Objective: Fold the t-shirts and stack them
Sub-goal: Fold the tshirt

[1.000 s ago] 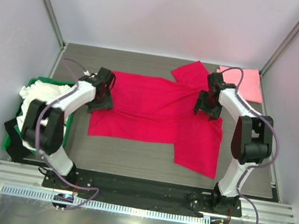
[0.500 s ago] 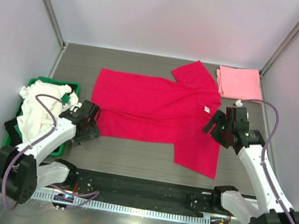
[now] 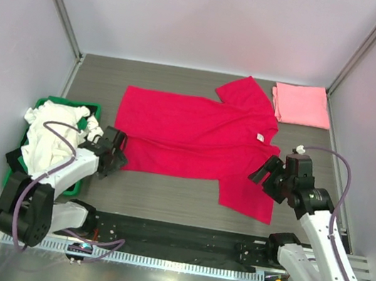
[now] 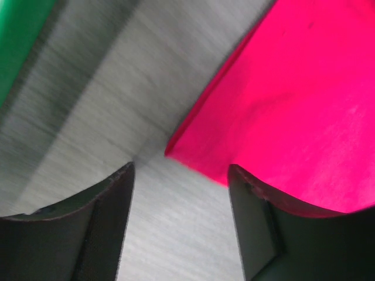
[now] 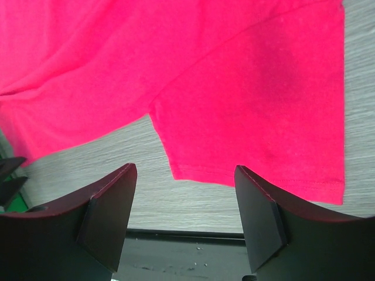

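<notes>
Left arm [image 3: 61, 166] tucked low, right arm [image 3: 323, 231] bent forward, both jaws parted, empty

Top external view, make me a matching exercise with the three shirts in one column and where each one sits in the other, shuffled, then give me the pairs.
Things:
1. crimson-red cloth t-shirt
2. light pink cloth t-shirt
3. white cloth t-shirt

Places:
A. heaped in the green plastic crate at the left
B. spread flat in the middle
C. folded at the far right corner

Pairs: 1-B, 2-C, 3-A
</notes>
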Controlling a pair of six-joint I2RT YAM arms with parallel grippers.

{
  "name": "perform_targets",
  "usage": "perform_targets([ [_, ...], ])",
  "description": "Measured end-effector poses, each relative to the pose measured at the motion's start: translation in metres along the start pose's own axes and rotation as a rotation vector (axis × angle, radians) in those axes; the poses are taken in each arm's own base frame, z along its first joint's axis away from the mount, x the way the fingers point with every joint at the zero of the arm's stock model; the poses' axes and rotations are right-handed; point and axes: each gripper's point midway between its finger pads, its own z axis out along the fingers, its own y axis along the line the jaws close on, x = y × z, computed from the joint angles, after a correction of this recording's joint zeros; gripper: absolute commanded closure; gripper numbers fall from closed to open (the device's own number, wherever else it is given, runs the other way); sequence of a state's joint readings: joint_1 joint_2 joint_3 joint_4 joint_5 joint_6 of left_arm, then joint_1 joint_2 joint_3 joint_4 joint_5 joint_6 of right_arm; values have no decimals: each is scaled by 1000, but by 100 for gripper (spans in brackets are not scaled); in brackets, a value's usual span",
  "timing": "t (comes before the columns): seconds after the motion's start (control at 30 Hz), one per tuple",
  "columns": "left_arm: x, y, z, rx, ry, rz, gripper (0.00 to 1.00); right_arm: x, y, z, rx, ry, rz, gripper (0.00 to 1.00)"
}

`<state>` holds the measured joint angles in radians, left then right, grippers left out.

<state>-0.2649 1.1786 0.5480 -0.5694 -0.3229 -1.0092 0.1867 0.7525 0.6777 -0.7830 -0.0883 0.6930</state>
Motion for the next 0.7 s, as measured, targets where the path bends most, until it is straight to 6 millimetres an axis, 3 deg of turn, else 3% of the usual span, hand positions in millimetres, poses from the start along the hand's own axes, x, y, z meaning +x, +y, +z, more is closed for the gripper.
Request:
perform_targets([
  [0.13, -11, -7, 7, 0, -33, -24, 45, 5, -5, 7, 28, 33, 3, 27],
  [0.27, -20, -17, 14, 9, -58, -39, 76, 6, -6, 8, 33, 37, 2, 27],
  [0.4, -22, -25, 17, 34, -63, -51, 98, 6, -12, 10, 60, 33, 6, 27],
  [0.57, -18, -25, 11, 53, -39, -45, 100, 16, -33, 24, 176, 82, 43, 27],
  [0.7, -27, -20, -12, 69, -56, -43, 100, 24, -52, 36, 292, 132, 63, 27],
])
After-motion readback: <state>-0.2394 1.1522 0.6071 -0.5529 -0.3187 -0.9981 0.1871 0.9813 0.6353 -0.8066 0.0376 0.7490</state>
